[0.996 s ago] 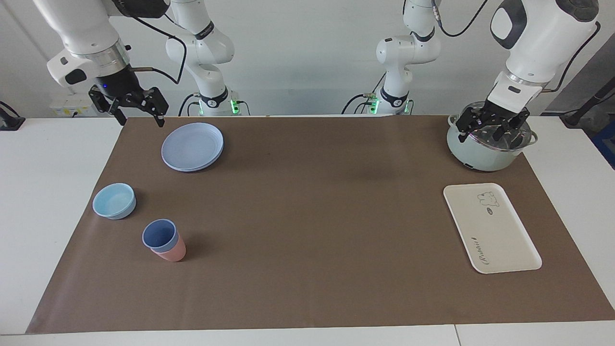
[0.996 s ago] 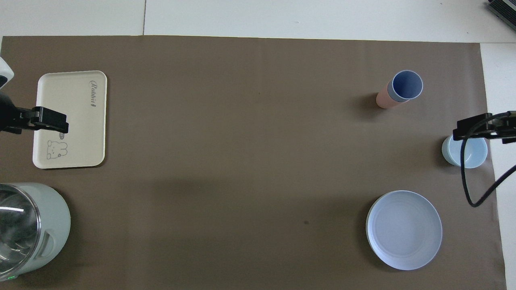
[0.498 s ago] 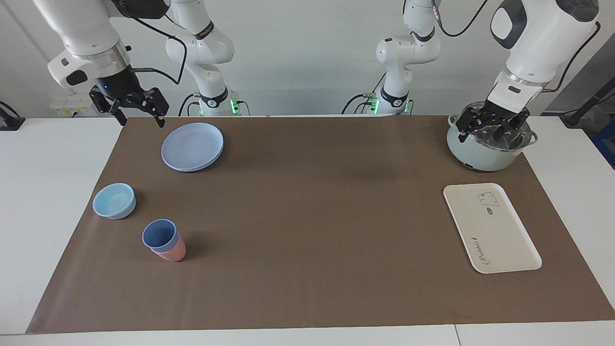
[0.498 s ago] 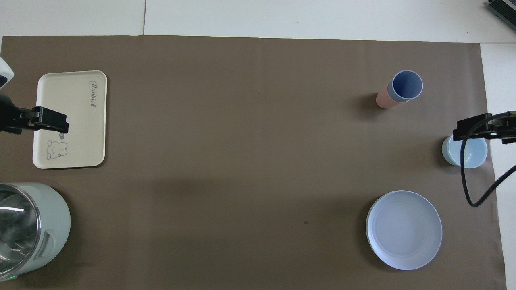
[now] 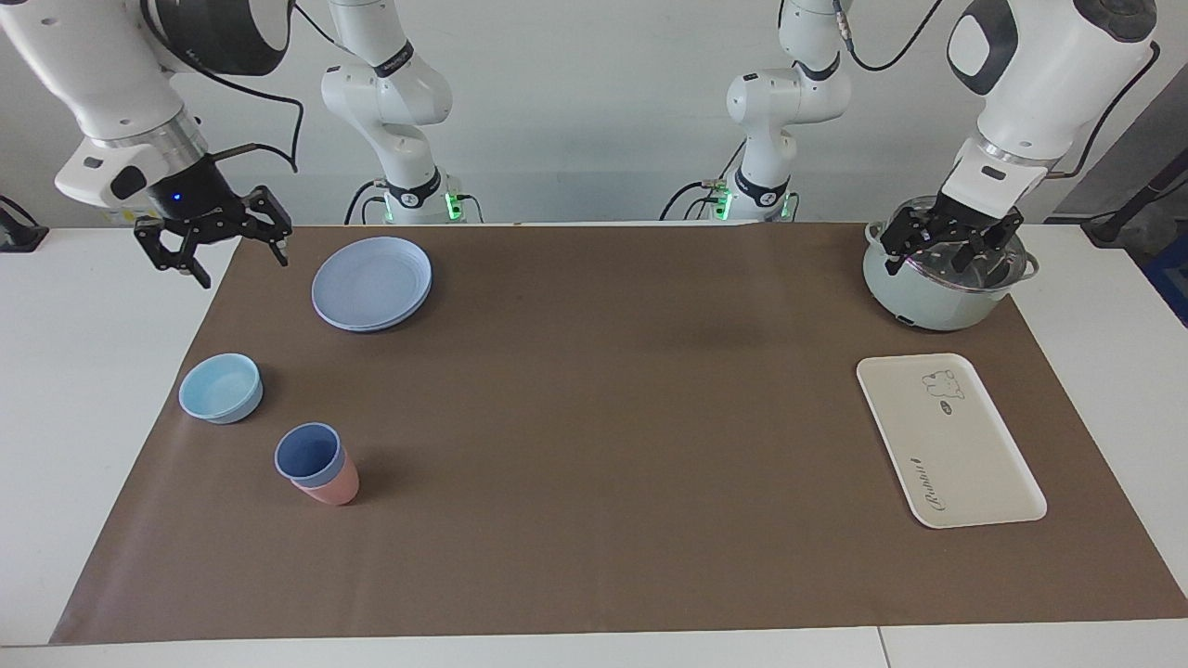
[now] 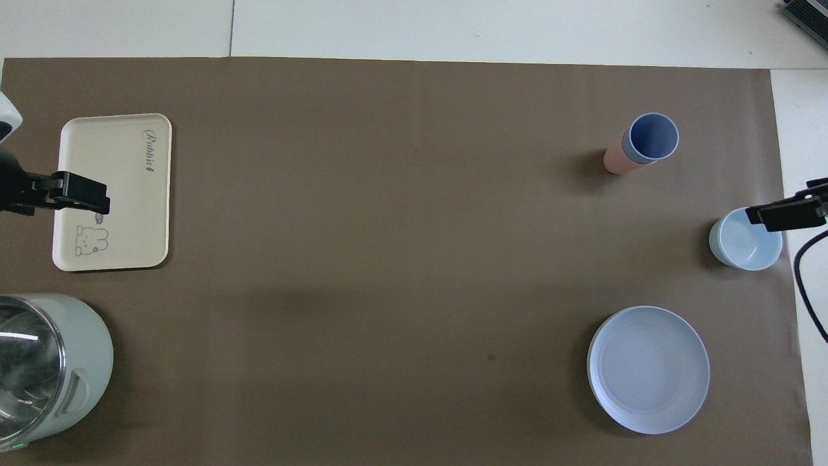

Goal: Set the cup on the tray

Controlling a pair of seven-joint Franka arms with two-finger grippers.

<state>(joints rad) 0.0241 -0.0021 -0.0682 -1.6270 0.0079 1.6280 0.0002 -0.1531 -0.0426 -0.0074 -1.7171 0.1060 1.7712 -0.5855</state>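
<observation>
Cup (image 5: 309, 455) (nested in pink cup (image 5: 332, 485)) well apart from tray (image 5: 949, 440).

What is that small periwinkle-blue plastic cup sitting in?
The small periwinkle-blue plastic cup is nested upright inside a pink plastic cup, on the brown mat. Only the pink cup's lower wall shows; its rim and inside are covered. The blue cup looks empty.
</observation>
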